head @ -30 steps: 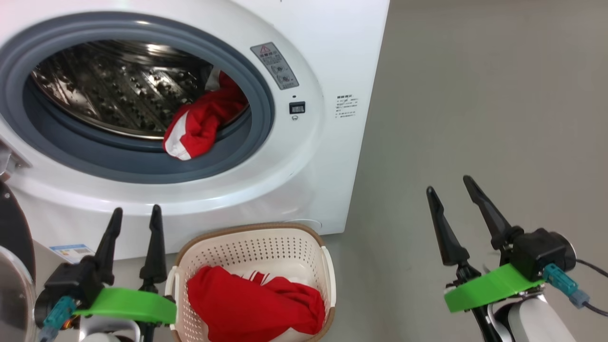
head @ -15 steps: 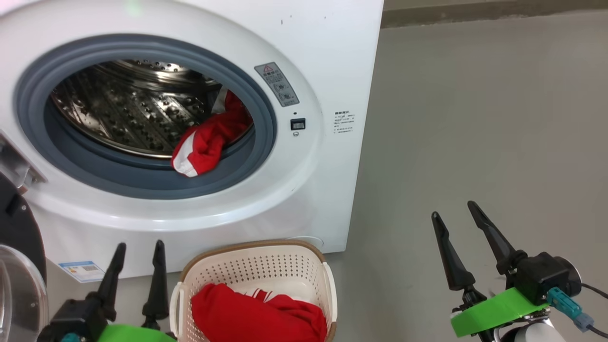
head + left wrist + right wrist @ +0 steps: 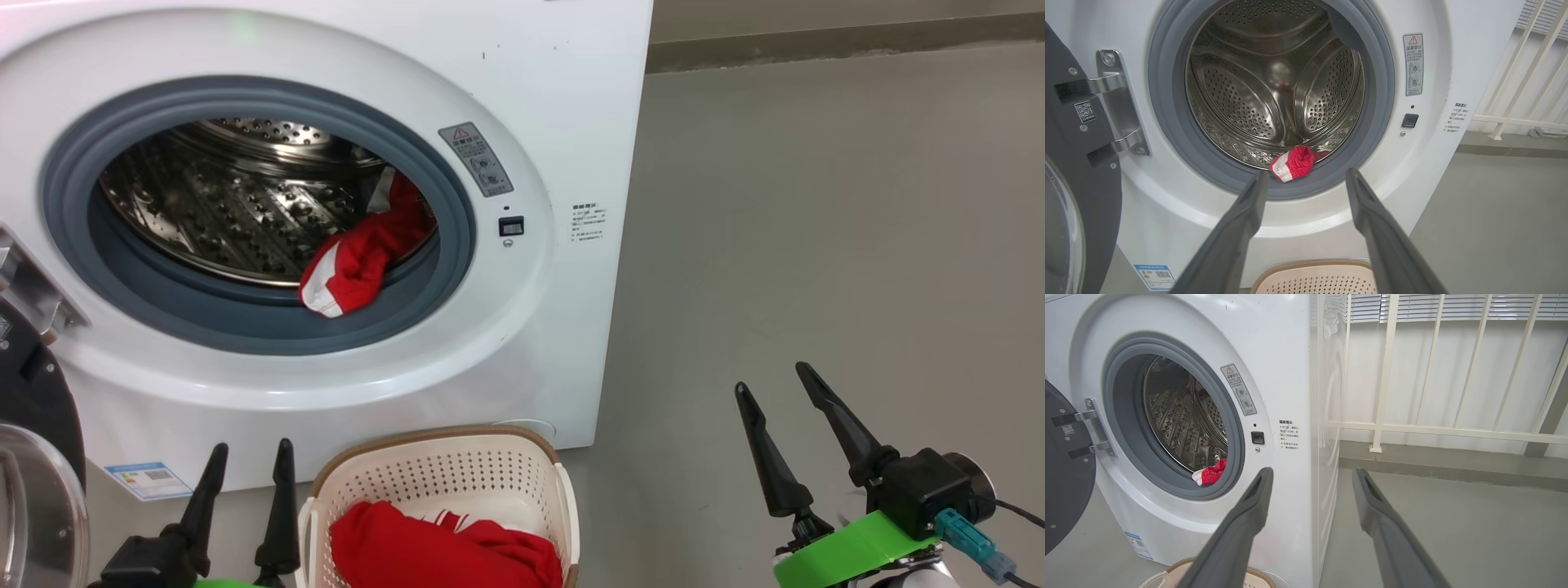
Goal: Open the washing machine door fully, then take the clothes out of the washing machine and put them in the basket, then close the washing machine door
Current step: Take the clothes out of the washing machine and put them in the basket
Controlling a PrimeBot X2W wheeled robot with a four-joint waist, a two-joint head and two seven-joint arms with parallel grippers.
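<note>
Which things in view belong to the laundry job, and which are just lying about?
Job:
- washing machine
- door, swung open
- red garment at the drum's mouth
- basket
- red clothes in the basket

Just there:
- white railing
- blue label sticker on the machine's front
- grey floor

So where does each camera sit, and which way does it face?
Head view: on the head, facing down at the washing machine and basket; left gripper and right gripper show.
Left wrist view: straight between its open jaws into the drum.
Right wrist view: between its open jaws, at the machine's corner and a railing.
All three show the drum's clothes.
</note>
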